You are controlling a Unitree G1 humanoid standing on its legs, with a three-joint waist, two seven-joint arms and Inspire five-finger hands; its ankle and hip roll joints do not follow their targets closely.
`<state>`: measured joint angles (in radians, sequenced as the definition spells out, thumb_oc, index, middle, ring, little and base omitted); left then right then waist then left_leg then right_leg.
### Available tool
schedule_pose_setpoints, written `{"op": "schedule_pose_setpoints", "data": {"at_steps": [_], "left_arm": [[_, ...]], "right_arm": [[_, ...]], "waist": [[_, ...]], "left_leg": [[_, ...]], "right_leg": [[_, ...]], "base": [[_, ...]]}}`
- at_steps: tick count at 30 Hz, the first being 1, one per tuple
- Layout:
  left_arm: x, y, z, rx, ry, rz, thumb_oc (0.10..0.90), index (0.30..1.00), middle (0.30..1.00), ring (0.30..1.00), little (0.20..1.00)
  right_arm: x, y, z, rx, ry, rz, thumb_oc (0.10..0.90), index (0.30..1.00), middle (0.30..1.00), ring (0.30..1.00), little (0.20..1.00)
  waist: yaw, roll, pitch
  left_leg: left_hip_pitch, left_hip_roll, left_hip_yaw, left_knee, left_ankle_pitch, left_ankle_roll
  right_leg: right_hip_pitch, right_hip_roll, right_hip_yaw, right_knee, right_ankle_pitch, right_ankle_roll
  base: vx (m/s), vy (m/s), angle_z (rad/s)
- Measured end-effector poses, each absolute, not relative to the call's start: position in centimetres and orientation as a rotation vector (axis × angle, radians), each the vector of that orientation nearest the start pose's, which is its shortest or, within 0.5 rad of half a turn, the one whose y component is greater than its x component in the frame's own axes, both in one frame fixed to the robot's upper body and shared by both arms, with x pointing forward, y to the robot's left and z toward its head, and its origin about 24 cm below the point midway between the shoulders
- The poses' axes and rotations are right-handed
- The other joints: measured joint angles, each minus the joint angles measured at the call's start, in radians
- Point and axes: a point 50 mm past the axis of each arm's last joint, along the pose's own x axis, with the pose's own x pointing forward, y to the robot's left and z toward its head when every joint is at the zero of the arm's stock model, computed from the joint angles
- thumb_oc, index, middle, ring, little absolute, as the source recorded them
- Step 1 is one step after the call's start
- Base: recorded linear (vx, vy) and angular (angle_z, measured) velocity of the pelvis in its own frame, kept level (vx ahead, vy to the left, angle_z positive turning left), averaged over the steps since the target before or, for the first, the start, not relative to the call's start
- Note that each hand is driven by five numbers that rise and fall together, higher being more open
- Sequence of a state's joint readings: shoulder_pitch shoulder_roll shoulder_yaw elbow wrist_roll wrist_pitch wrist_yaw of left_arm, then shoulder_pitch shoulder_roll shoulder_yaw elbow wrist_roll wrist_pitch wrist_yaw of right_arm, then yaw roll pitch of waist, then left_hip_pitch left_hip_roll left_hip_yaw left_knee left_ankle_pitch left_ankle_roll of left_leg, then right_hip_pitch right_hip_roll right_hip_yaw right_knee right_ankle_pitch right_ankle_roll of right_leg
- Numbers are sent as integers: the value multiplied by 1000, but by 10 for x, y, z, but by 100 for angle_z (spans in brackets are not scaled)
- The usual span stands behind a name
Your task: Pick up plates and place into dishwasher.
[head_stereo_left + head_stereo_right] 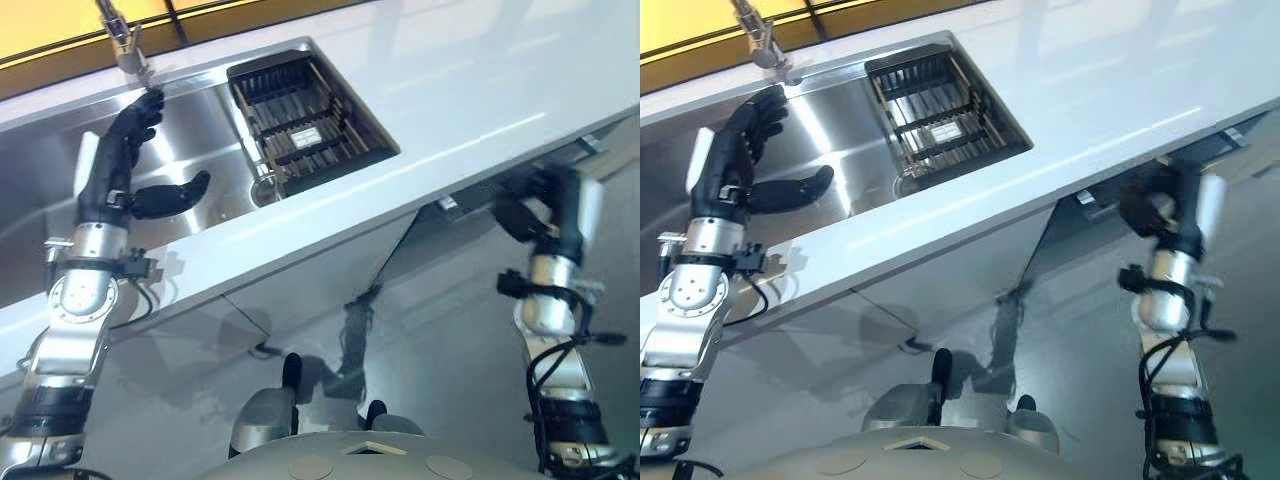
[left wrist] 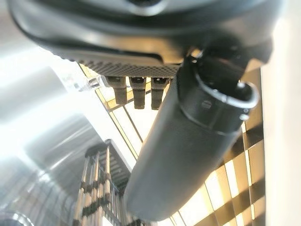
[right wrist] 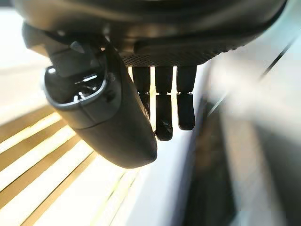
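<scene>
My left hand point(image 1: 118, 165) is held over the steel sink point(image 1: 205, 125), open, with straight fingers toward the faucet and the thumb point(image 2: 188, 141) out to the side, holding nothing. A dark slatted dish rack point(image 1: 305, 120) fills the sink's right part; its bars point(image 2: 94, 188) show past the fingers in the left wrist view. My right hand point(image 1: 545, 205) hangs below the counter's front edge at the right, beside a dark gap point(image 1: 465, 200) under the worktop. Its fingers point(image 3: 164, 108) are curled and empty.
A white worktop point(image 1: 480, 90) runs across the view, sloping down to the left. A metal faucet point(image 1: 125, 45) stands at the sink's back edge. Grey glossy floor point(image 1: 430, 330) lies below the counter front.
</scene>
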<state>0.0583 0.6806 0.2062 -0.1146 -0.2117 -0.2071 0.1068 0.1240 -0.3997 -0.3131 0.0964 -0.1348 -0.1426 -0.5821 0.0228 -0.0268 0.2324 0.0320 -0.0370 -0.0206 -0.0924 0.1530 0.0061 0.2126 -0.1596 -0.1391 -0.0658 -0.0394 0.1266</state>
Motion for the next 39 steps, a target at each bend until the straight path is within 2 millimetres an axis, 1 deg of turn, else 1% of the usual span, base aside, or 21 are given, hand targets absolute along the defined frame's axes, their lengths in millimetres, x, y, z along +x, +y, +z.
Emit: {"op": "schedule_pose_setpoints", "data": {"at_steps": [1, 3, 6, 7, 8, 9, 11, 12, 13, 14, 15, 16, 17, 18, 20, 21, 22, 25, 31, 35, 39], "left_arm": [[232, 293, 147, 484, -359, 204, 800, 900, 900, 900, 900], [224, 305, 139, 492, -319, 248, 800, 900, 900, 900, 900], [222, 316, 125, 486, -253, 290, 800, 900, 900, 900, 900], [222, 317, 124, 485, -249, 292, 800, 900, 900, 900, 900], [223, 317, 122, 484, -240, 294, 800, 900, 900, 900, 900], [223, 317, 121, 483, -238, 296, 800, 900, 900, 900, 900], [223, 318, 118, 479, -223, 304, 800, 900, 900, 900, 900], [223, 319, 116, 477, -216, 309, 800, 900, 900, 900, 900], [223, 320, 115, 476, -213, 311, 800, 900, 900, 900, 900], [223, 320, 114, 474, -208, 314, 800, 900, 900, 900, 900], [224, 320, 111, 468, -198, 315, 800, 900, 900, 900, 900], [225, 319, 109, 460, -192, 316, 800, 900, 900, 900, 900], [225, 318, 107, 454, -190, 316, 800, 900, 900, 900, 900], [226, 315, 104, 424, -185, 312, 800, 900, 900, 900, 900], [228, 309, 96, 376, -176, 317, 800, 900, 900, 900, 900], [229, 308, 94, 368, -171, 316, 800, 900, 900, 900, 900], [233, 304, 86, 351, -147, 310, 800, 900, 900, 900, 900], [235, 296, 77, 343, -113, 278, 800, 900, 900, 900, 900], [237, 286, 69, 333, -78, 222, 800, 900, 900, 900, 900], [237, 286, 65, 306, -49, 230, 800, 900, 900, 900, 900], [237, 285, 64, 298, -42, 234, 800, 900, 900, 900, 900]], "right_arm": [[191, -328, 63, -559, -101, -898, 100, 300, 300, 300, 200], [166, -342, 43, -511, -12, -1059, 100, 300, 300, 300, 200], [138, -349, 16, -435, 66, -1263, 100, 300, 300, 300, 200], [135, -349, 12, -425, 76, -1286, 100, 300, 300, 300, 200], [126, -350, 0, -402, 126, -1338, 100, 300, 300, 300, 200], [124, -349, -4, -392, 147, -1349, 100, 300, 300, 300, 200], [115, -345, -26, -363, 268, -1342, 100, 300, 300, 300, 200], [114, -342, -33, -351, 308, -1312, 701, 815, 815, 815, 801], [113, -340, -39, -345, 340, -1286, 800, 900, 900, 900, 900], [111, -337, -50, -335, 409, -1229, 800, 900, 900, 900, 900], [104, -330, -73, -254, 566, -1127, 800, 900, 900, 900, 900], [98, -322, -88, -211, 675, -1054, 800, 900, 900, 900, 900], [94, -318, -95, -185, 725, -1015, 800, 900, 900, 900, 900], [85, -309, -113, -92, 846, -917, 800, 900, 900, 900, 900], [73, -295, -131, 41, 989, -776, 800, 900, 900, 900, 900], [69, -292, -135, 47, 1019, -743, 800, 900, 900, 900, 900], [64, -283, -144, 63, 1092, -650, 800, 900, 900, 900, 900], [58, -273, -153, 35, 1188, -519, 800, 900, 900, 900, 900], [53, -266, -157, -112, 1257, -375, 800, 900, 900, 900, 900], [53, -260, -159, -183, 1273, -287, 800, 900, 900, 900, 900], [51, -254, -161, -193, 1284, -252, 800, 900, 900, 900, 900]], "waist": [[-8, -1, -5], [-32, 1, -32], [-84, 16, -65], [-90, 18, -66], [-102, 24, -70], [-103, 26, -71], [-103, 35, -81], [-101, 42, -86], [-100, 45, -90], [-96, 46, -102], [-86, 46, -125], [-75, 45, -139], [-71, 45, -144], [-56, 44, -154], [-34, 46, -157], [-29, 45, -157], [-20, 41, -157], [-14, 25, -157], [2, -5, -163], [2, -2, -162], [2, 5, -157]], "left_leg": [[0, 0, 4, 0, -1, 1], [2, 3, 28, -1, -7, -2], [16, 6, 51, -1, -13, -8], [16, 7, 54, -1, -13, -8], [17, 16, 57, -1, -13, -9], [17, 17, 59, -1, -13, -9], [16, 19, 58, -1, -14, -12], [16, 21, 57, -1, -14, -12], [15, 21, 56, -1, -13, -13], [13, 22, 54, -1, -14, -14], [11, 21, 48, -1, -13, -15], [10, 22, 45, -2, -16, -19], [11, 22, 45, -2, -16, -19], [11, 21, 43, -1, -16, -19], [11, 21, 38, -1, -15, -19], [11, 21, 37, -1, -14, -19], [10, 20, 27, -1, -11, -18], [7, 19, 16, -2, -6, -17], [8, 20, 4, -2, -6, -14], [6, 19, -4, -2, -5, -14], [5, 18, -4, -2, -4, -14]], "right_leg": [[-3, 0, 4, 1, 0, 0], [-16, 1, 27, 4, 0, 0], [-14, 2, 52, -2, 0, 1], [-14, 2, 53, -2, 0, 1], [-15, 5, 54, -2, 0, 1], [-16, 6, 55, -2, 0, 1], [-17, 10, 55, -3, 1, 0], [-17, 11, 54, -3, 0, 0], [-18, 11, 53, -3, 1, 0], [-18, 11, 51, -3, 1, 0], [-19, 13, 48, -3, 0, -1], [-19, 13, 44, -5, -1, -2], [-18, 13, 43, -6, -1, -3], [-15, 13, 40, -8, -1, -3], [-13, 13, 36, -8, -1, -3], [-12, 14, 35, -8, -1, -3], [-8, 15, 25, -8, -1, -3], [-7, 15, 16, -9, -3, -1], [2, 17, 8, -16, -5, 2], [5, 17, -3, -19, -5, 1], [7, 17, -6, -20, -3, -1]], "base": [[-15, 33, -23], [-13, 38, -32], [-11, 36, -30], [-13, 22, -10], [-14, 11, -4], [-18, 10, -3], [-19, 2, 0], [-38, 0, 2], [-31, -12, 4], [13, -17, 9], [13, -34, 11], [22, -29, 9], [-17, -46, 6], [-10, -40, 5], [0, -44, 6], [7, -30, 13], [0, -18, 18], [-12, -10, 11], [-11, -1, 2], [-28, 2, 6], [-17, 4, 2]]}}
